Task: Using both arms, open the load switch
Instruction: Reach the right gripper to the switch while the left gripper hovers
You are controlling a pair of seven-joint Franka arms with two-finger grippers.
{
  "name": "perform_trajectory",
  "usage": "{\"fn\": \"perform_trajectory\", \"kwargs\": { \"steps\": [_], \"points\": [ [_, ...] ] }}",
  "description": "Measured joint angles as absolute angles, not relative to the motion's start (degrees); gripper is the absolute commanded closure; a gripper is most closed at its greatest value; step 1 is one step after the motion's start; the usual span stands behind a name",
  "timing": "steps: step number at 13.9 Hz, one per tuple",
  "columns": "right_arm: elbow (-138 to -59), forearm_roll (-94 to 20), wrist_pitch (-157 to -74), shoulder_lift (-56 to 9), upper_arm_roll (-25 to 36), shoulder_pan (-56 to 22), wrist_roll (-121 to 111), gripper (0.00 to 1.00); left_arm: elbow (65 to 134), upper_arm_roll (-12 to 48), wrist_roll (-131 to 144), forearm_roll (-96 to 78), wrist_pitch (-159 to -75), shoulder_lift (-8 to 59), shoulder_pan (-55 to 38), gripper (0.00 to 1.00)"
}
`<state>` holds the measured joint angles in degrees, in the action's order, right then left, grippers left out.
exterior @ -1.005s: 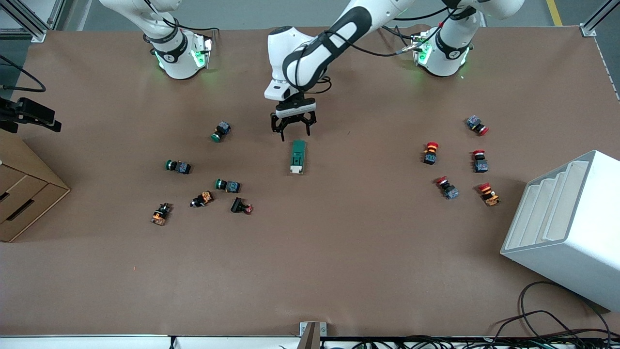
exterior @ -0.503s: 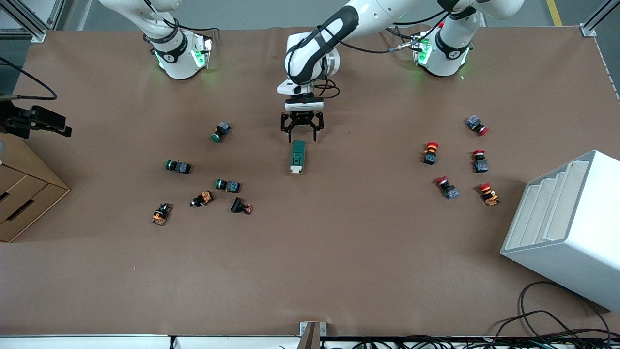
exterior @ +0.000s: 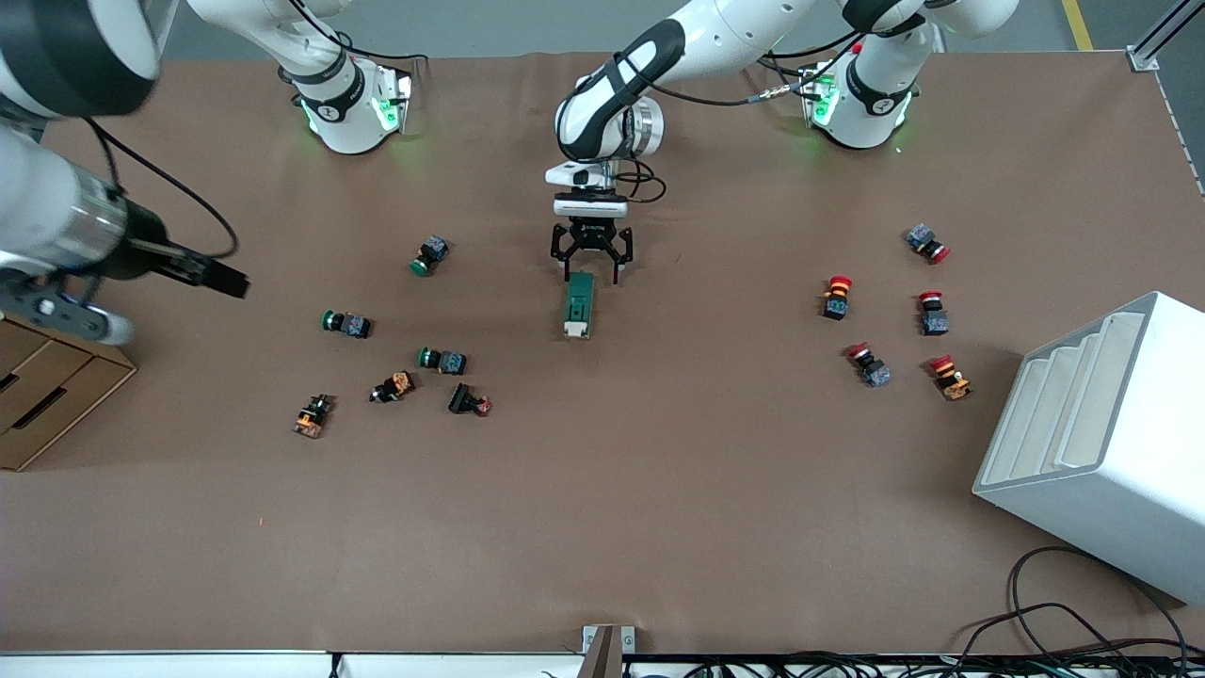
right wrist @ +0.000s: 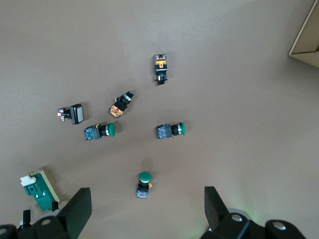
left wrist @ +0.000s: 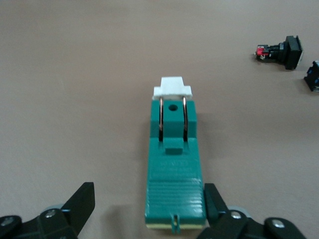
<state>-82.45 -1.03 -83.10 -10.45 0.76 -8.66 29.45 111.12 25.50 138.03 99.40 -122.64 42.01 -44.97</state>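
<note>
The load switch is a dark-green block lying mid-table, its white tab at the end nearer the front camera. My left gripper is low over the switch's end nearest the arm bases and is open. In the left wrist view the left gripper straddles that end: one finger lies against its side, the other finger stands well apart. My right gripper is open, high above the green-capped pushbuttons, with the switch off to one side. It shows as a dark tip in the front view.
Green-capped pushbuttons and orange-bodied ones lie scattered toward the right arm's end. Red-capped pushbuttons lie toward the left arm's end, beside a white stepped bin. A cardboard box sits at the right arm's end.
My left gripper has shifted sideways and come down around the switch's end. The right arm has swung into the front view, high over the table at its own end.
</note>
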Motion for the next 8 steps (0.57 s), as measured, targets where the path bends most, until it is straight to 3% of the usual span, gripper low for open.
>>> {"fn": "perform_trajectory", "kwargs": {
  "steps": [3, 8],
  "points": [
    [-82.5, -1.1, -86.1, -13.6, 0.7, -11.3, 43.3, 0.0, 109.0, 25.5, 136.2, 99.5, -117.7, 44.2, -46.6, 0.04],
    [-82.6, -1.1, -91.7, -22.7, 0.5, -23.0, 75.8, 0.0, 105.1, 25.4, 134.2, 99.5, -114.0, 48.1, -47.8, 0.01]
  ]
}}
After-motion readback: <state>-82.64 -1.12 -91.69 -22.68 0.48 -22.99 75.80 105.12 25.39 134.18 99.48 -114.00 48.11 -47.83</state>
